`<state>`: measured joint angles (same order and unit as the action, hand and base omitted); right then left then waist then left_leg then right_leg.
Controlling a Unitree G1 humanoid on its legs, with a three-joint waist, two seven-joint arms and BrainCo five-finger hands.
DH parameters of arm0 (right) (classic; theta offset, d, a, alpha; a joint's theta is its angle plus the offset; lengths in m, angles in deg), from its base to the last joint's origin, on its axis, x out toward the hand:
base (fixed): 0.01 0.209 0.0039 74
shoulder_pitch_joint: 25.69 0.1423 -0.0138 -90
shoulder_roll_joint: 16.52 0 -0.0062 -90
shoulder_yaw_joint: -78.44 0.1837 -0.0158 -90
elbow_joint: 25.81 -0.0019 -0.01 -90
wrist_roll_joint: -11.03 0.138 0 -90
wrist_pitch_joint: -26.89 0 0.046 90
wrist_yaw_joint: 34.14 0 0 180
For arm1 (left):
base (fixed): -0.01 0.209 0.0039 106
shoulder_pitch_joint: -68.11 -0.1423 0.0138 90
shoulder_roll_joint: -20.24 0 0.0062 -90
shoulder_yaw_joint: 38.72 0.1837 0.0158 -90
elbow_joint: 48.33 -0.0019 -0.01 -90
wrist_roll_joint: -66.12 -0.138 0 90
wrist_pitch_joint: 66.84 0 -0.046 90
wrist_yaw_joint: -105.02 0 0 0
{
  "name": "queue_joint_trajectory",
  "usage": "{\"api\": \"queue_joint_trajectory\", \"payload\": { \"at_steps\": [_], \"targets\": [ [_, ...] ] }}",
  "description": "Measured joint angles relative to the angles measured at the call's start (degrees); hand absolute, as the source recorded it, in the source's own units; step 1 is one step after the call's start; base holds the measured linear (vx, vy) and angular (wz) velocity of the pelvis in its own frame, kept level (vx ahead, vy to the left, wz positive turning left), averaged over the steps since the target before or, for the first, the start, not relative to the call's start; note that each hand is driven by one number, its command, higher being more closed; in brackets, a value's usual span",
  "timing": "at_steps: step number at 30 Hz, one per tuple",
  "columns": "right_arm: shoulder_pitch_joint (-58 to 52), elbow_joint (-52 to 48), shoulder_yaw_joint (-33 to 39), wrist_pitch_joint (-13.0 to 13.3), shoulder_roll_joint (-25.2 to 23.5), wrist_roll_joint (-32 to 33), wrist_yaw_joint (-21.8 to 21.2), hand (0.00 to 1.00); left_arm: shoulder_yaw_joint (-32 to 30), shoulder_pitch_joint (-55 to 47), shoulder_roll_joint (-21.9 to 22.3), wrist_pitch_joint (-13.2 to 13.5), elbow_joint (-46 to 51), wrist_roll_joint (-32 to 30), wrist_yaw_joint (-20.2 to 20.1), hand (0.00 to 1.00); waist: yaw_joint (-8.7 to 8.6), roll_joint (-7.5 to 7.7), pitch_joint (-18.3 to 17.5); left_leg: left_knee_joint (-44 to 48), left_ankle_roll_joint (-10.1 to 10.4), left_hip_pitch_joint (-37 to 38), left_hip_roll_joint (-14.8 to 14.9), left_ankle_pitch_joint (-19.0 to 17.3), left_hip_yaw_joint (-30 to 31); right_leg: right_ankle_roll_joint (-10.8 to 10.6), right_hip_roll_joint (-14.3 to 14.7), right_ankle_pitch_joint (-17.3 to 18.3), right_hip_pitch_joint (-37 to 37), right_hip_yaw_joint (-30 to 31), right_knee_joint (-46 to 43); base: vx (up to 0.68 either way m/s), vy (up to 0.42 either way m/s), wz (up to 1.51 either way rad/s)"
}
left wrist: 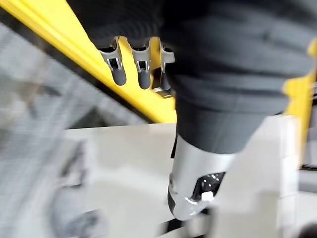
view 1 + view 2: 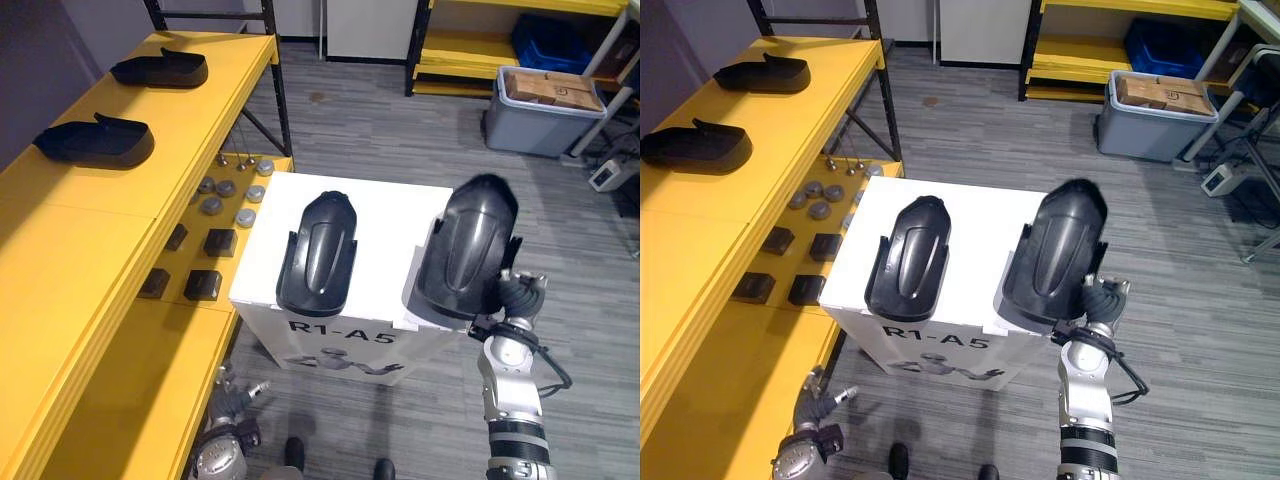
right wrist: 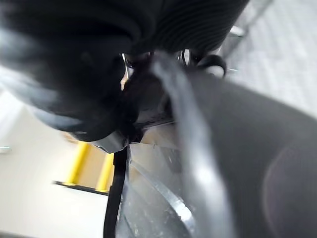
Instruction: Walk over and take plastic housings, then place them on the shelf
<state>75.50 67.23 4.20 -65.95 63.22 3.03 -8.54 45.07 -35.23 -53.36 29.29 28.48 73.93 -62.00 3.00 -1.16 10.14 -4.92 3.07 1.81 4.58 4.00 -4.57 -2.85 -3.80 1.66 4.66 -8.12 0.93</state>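
**White box beside the yellow shelf: a one-edged hold on a long housing**

A white box [image 2: 390, 205] stands on grey plank flooring, with the yellow shelf [image 2: 90, 250] far off to the left of the right hand [image 2: 515, 293]. The hand sits at the box's near right corner. As far as the right wrist view shows, its fingers are curled onto the side rim of the right housing [image 2: 468, 250]. The shell extends up and away from the hand and tilts over the box edge, with a shadow beneath it.

The main risk, as I judge it, is the grip. The hand holds one rim of a long, smooth shell, so most of the weight hangs beyond the fingers. A quick lift or turn could make the housing pivot or slide out and drop past the corner.

A second risk is the other housing [image 2: 318, 252], which lies flat between the hand and the shelf. A low swing towards the shelf could clip it.

Two shelved housings [image 2: 95, 142] lie beyond that again. The left hand [image 2: 232, 398] hangs low beside the shelf, its fingers relaxed and empty.
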Motion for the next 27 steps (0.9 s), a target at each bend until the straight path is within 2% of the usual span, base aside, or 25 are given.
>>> {"api": "queue_joint_trajectory", "payload": {
  "at_steps": [7, 11, 13, 19, 27],
  "targets": [
    [0.0, -10.0, -3.2, 3.3, -1.8, -5.2, 0.3, 1.00, -0.5, 0.0, 1.2, 3.5, 19.1, 0.8, 1.4, 0.00, -0.63, -0.05, -0.6, 0.0, 0.0, 0.5, -0.3, 0.0, 0.5, -0.1, -0.3, 0.1, 0.4, -0.4, 0.0, -0.01, 0.007, 0.04],
    [0.0, -13.4, -7.2, 4.2, -1.8, -6.7, 0.0, 1.00, 3.7, 0.8, 1.0, 4.6, 25.9, 1.1, 1.6, 0.00, -0.71, -0.07, -1.4, 0.0, 0.0, 0.7, -0.4, 0.0, 0.5, -0.1, -0.5, 0.1, 0.5, -0.3, 0.0, 0.00, 0.000, 0.00],
    [0.0, -14.8, -10.9, 5.1, -1.8, -7.4, -0.8, 1.00, 8.0, 2.6, 0.9, 5.0, 27.9, 1.6, 1.5, 0.00, -0.75, -0.07, -2.0, 0.0, 0.0, 0.9, -0.4, 0.0, 0.5, -0.1, -0.5, 0.1, 0.7, -0.3, 0.0, 0.00, 0.000, 0.00],
    [0.2, -16.4, -21.2, 6.3, -1.9, -11.7, -3.7, 1.00, 18.2, 9.2, -0.2, 5.1, 28.3, 5.7, 0.2, 0.00, -0.89, -0.11, -2.6, 0.0, 0.0, 1.4, -0.4, 0.0, 0.1, -0.1, -0.4, 0.1, 0.8, 0.0, -0.2, -0.01, 0.008, -0.03],
    [0.2, -16.4, -29.6, 6.4, -2.1, -14.2, -6.1, 1.00, 23.8, 14.9, -1.3, 4.0, 22.7, 9.2, -0.5, 0.00, -1.86, -0.12, -3.5, 0.0, -0.1, 1.3, -0.4, 0.0, -0.3, -0.1, -0.4, 0.1, 0.4, 0.5, -0.3, -0.01, 0.007, -0.03]
  ]
}}
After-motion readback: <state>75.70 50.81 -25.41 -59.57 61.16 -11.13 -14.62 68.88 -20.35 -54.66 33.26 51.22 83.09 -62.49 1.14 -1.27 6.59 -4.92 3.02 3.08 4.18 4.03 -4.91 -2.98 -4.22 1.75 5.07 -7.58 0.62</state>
